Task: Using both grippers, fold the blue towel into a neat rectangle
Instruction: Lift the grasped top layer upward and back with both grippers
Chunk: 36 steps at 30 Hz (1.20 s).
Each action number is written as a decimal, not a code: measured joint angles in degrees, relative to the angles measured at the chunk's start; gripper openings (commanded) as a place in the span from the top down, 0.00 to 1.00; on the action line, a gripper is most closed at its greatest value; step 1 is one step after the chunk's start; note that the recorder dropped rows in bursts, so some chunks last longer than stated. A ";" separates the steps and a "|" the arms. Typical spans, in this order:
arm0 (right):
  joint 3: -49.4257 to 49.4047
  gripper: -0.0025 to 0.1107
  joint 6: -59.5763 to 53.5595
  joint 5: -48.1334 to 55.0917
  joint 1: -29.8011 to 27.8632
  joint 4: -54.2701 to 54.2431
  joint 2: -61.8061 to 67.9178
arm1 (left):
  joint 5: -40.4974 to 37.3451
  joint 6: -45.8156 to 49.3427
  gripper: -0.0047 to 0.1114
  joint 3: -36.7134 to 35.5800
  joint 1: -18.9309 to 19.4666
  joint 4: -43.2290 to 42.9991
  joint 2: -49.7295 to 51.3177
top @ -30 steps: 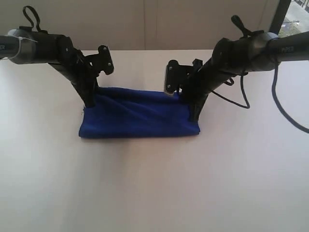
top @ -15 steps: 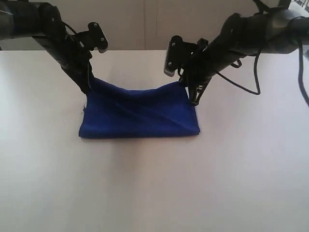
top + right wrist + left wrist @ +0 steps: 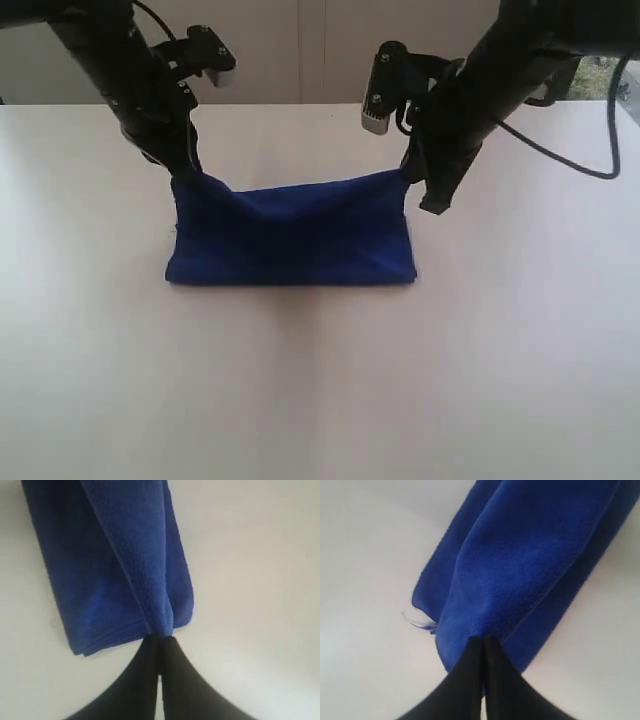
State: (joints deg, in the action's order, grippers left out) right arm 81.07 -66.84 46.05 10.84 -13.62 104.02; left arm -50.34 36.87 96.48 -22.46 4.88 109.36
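While the left gripper (image 3: 483,642) and right gripper (image 3: 160,642) each have their jaws clamped tight on a far corner of the blue towel (image 3: 290,235), its far edge hangs raised between them, sagging midway, the near fold resting on the white surface (image 3: 320,390).

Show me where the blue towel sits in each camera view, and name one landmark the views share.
Exterior view: the blue towel lies mid-table, its two upper corners lifted by the left end effector and the right end effector.
Left wrist view: the towel spreads out beyond the shut fingertips, one corner pinched between them.
Right wrist view: the towel likewise hangs from that end effector's pinch.
Shared landmark: the white table under the towel.
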 measured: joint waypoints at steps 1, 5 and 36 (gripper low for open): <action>-0.94 0.98 0.03 0.70 0.00 0.00 -1.06 | -1.16 -0.43 0.96 0.00 -0.27 0.00 -0.53; -5.32 0.98 0.28 2.79 0.12 0.00 -5.13 | -5.51 -2.41 0.96 0.00 -1.52 0.00 -2.18; -21.33 0.98 7.74 14.69 10.53 0.03 -19.03 | -14.21 -7.86 0.96 -25.00 -2.26 8.49 -16.81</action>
State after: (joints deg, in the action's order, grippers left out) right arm 59.75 -59.10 60.73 21.36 -13.59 85.00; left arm -64.55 29.01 71.48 -24.72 13.37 92.54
